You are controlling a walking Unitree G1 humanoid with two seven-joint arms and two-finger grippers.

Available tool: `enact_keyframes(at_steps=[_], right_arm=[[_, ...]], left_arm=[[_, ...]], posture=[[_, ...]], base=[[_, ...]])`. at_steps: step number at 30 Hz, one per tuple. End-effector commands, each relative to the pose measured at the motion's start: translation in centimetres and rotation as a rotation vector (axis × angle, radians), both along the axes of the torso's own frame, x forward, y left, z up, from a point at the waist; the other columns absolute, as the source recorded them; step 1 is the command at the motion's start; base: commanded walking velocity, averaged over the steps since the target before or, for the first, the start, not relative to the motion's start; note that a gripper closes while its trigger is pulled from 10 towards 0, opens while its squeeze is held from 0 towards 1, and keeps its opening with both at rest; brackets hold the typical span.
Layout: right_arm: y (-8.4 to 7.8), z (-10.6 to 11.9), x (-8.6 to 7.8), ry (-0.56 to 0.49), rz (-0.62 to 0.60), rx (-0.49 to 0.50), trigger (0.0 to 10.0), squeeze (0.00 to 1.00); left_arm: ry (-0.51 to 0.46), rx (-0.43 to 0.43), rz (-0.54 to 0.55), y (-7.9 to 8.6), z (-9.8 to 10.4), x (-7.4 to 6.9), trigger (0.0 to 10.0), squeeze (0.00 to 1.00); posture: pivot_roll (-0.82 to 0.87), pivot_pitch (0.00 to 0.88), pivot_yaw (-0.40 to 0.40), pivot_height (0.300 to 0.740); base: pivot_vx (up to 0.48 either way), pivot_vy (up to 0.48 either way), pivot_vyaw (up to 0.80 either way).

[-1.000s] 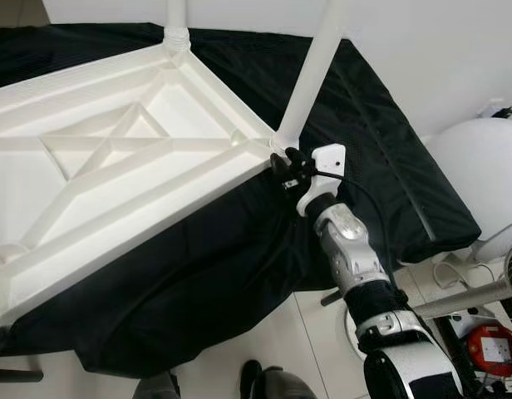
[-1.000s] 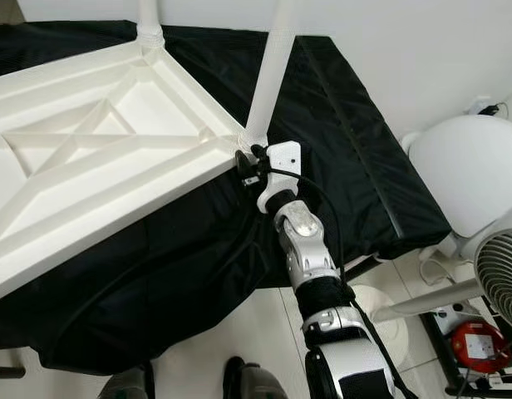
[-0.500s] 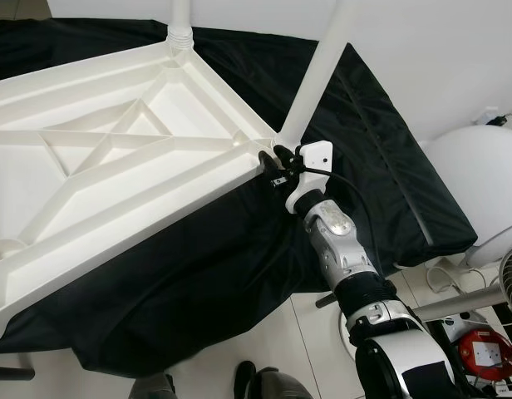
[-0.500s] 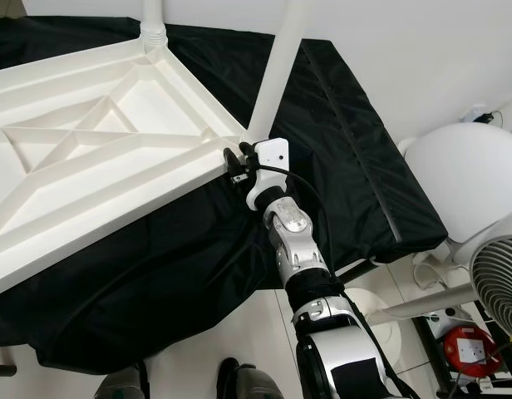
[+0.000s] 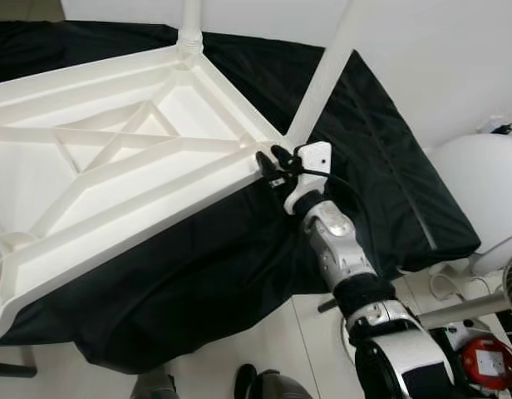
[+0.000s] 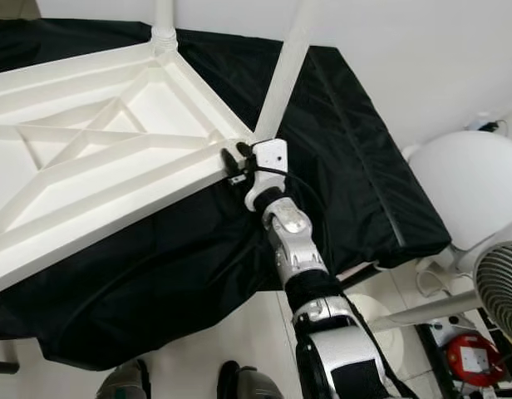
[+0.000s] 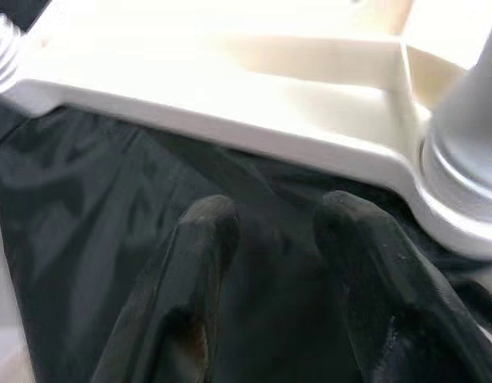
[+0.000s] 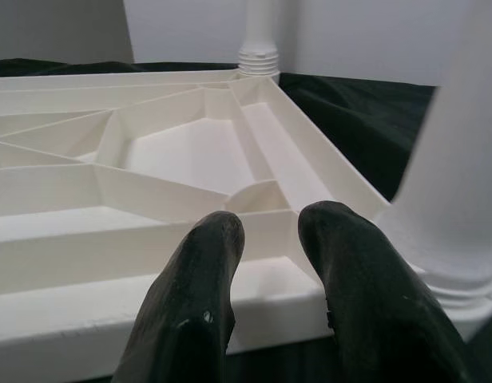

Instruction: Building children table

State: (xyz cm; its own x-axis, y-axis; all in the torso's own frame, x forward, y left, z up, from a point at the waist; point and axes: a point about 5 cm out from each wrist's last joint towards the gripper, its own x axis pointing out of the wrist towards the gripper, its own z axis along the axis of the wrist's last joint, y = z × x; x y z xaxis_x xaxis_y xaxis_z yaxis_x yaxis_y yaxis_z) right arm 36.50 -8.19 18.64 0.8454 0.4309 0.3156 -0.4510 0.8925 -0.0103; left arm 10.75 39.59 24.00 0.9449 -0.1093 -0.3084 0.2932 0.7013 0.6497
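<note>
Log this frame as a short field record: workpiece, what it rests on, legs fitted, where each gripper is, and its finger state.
workpiece: white plastic tabletop, upside down, ribbed underside facing up
support: black cloth draped beneath it
legs fitted: four white legs in view, one at each corner
right gripper: at the tabletop edge beside the near corner leg, fingers apart, holding nothing
left gripper: over the black cloth beside the tabletop edge, fingers apart, empty
other: white fan on the floor

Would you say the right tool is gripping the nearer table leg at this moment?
No, the right tool is open and empty at the tabletop edge, beside the base of the nearer leg.
</note>
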Motion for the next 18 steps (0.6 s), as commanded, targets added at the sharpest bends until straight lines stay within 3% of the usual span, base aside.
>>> enact_keyframes(at_steps=[1,6,10,12,14,16,17,18], right_arm=[[-1.1,-0.5,-0.1,0.011,-0.043,0.006,10.0,0.00],[-1.4,-0.7,-0.2,0.015,-0.053,0.006,10.0,0.00],[-1.6,-0.8,-0.1,0.037,-0.094,0.003,10.0,0.00],[-1.6,-0.8,-0.1,0.037,-0.094,0.003,10.0,0.00],[-1.6,-0.8,-0.1,0.038,-0.108,-0.002,10.0,0.00],[-1.7,-0.9,-0.1,0.048,-0.153,-0.006,10.0,0.00],[-1.7,-0.9,-0.1,0.048,-0.153,-0.006,10.0,0.00],[-1.9,-1.3,-0.1,0.071,-0.209,-0.004,10.0,0.00]], left_arm=[[-0.308,0.072,0.313,1.9,1.0,1.6,10.0,0.00],[-0.372,0.043,0.308,1.7,0.9,3.7,10.0,0.00],[-0.392,-0.042,0.277,0.9,0.3,6.5,10.0,0.00],[-0.392,-0.042,0.277,0.9,0.3,6.5,10.0,0.00],[-0.407,-0.092,0.262,0.4,0.2,7.1,10.0,0.00],[-0.411,-0.217,0.195,-1.5,-0.7,8.8,10.0,0.00],[-0.411,-0.217,0.195,-1.5,-0.7,8.8,10.0,0.00],[-0.413,-0.302,0.140,-2.8,-1.3,9.8,10.0,0.00]], posture=[[0.36,0.186,-0.131,0.740],[0.35,0.191,-0.128,0.740],[0.32,0.198,-0.120,0.740],[0.32,0.198,-0.120,0.740],[0.32,0.198,-0.120,0.740],[0.30,0.188,-0.123,0.740],[0.30,0.188,-0.123,0.740],[0.30,0.188,-0.123,0.740]], base=[[0.000,0.000,0.00],[0.000,0.000,0.00],[0.000,0.000,0.00],[0.000,0.000,0.00],[0.000,0.000,0.00],[0.000,0.000,0.00],[0.000,0.000,0.00],[0.000,0.000,0.00]])
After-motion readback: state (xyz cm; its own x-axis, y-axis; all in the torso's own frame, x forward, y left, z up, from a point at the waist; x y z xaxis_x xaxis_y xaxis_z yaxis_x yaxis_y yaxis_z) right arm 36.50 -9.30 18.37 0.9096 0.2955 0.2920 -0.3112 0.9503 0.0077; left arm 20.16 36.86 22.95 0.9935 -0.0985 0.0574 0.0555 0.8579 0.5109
